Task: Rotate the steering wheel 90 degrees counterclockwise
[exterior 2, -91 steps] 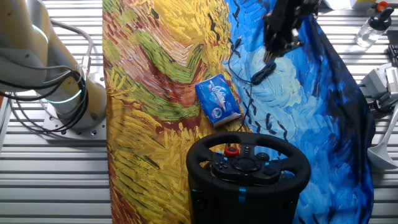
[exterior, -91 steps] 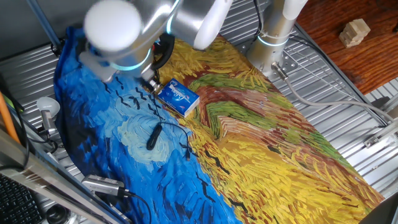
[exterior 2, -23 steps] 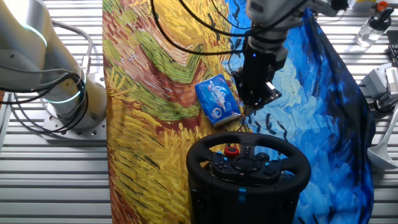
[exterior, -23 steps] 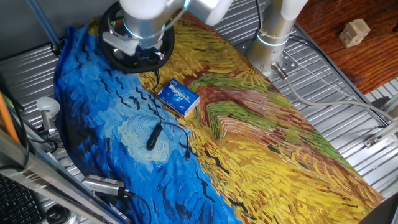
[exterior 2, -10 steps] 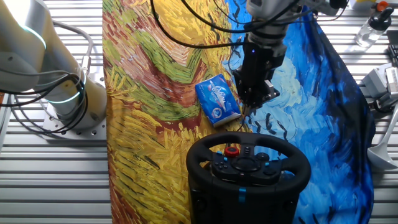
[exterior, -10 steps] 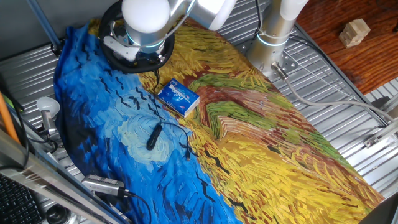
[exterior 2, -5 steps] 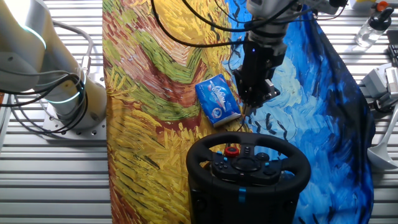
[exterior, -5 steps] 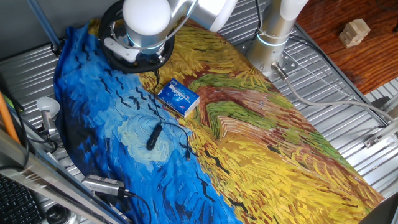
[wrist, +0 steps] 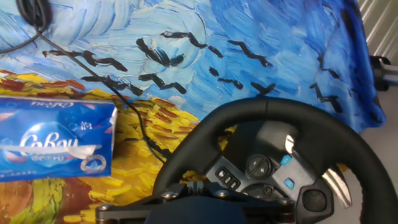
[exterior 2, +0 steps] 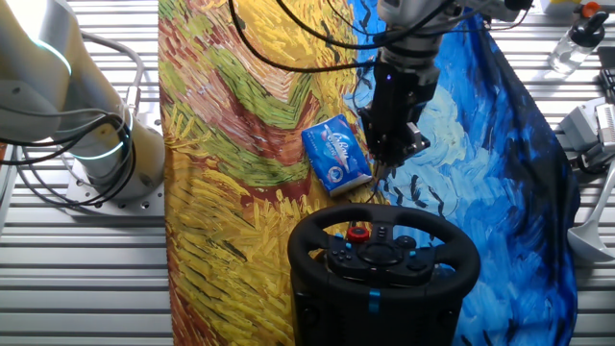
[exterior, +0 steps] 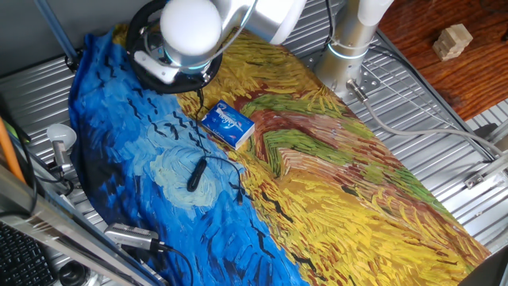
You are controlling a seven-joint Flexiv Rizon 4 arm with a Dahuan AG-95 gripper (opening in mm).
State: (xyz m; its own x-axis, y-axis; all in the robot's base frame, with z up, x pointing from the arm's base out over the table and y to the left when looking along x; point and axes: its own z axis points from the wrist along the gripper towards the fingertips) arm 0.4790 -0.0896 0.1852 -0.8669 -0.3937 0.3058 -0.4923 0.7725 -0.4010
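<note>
The steering wheel (exterior 2: pixel 384 246), black with a thick rim and a hub with red and coloured buttons, stands at the near edge of the painted cloth in the other fixed view. In one fixed view only part of its rim (exterior: pixel 148 76) shows behind my arm. In the hand view the wheel (wrist: pixel 273 163) fills the lower right. My gripper (exterior 2: pixel 382 165) hangs above the cloth just beyond the wheel's far rim, next to the blue box (exterior 2: pixel 336 154). My gripper (wrist: pixel 199 185) is shut and empty, its tips over the cloth just beyond the wheel's far rim.
The blue tissue box (wrist: pixel 55 143) lies left of the wheel. A black cable (wrist: pixel 134 118) runs across the cloth, with a small black device (exterior: pixel 195 174) on it. The robot base (exterior 2: pixel 101 144) stands beside the cloth. A bottle (exterior 2: pixel 575 38) stands at the far right.
The arm has moved towards the wheel and slightly down since the earlier pictures. The gripper stays shut and is now just beyond the wheel's far rim; the wheel has not turned.
</note>
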